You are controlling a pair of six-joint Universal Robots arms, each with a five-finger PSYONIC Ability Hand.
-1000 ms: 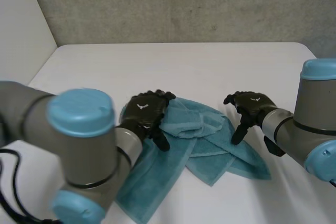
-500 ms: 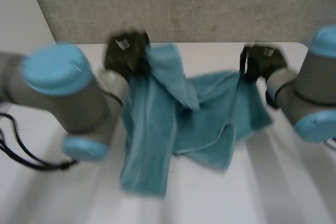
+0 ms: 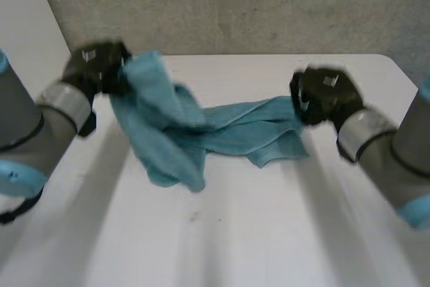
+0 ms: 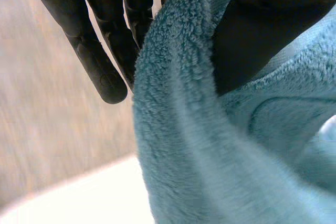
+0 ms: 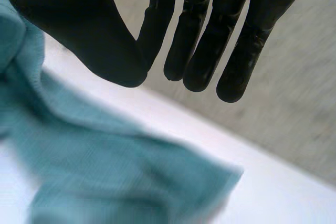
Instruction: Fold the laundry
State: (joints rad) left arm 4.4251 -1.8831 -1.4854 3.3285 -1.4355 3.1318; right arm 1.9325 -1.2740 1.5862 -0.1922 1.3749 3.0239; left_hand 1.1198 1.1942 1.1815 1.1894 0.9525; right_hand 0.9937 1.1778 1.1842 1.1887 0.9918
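Observation:
A teal towel (image 3: pixel 222 129) hangs twisted and stretched between my two hands above the white table (image 3: pixel 269 233). My left hand (image 3: pixel 97 65) holds its left end raised at the far left; in the left wrist view the thick pile of the towel (image 4: pixel 199 145) is pinched between the thumb and the fingers (image 4: pixel 100 61). My right hand (image 3: pixel 322 95) grips the towel's right end at mid height. In the right wrist view the fingers (image 5: pixel 205 40) stand close to the thumb, with the towel (image 5: pixel 105 177) trailing from beside the thumb down towards the table. A bunched fold sags under the left hand.
A grey wall (image 3: pixel 235 5) runs behind the table's far edge, and a white wall (image 3: pixel 27 45) stands at the left. Both grey arms reach in from the near corners.
Both hands have shut on the towel and lifted it off the table, and the left one has moved out to the left and away from me. The crumpled towel is now drawn out into a twisted band.

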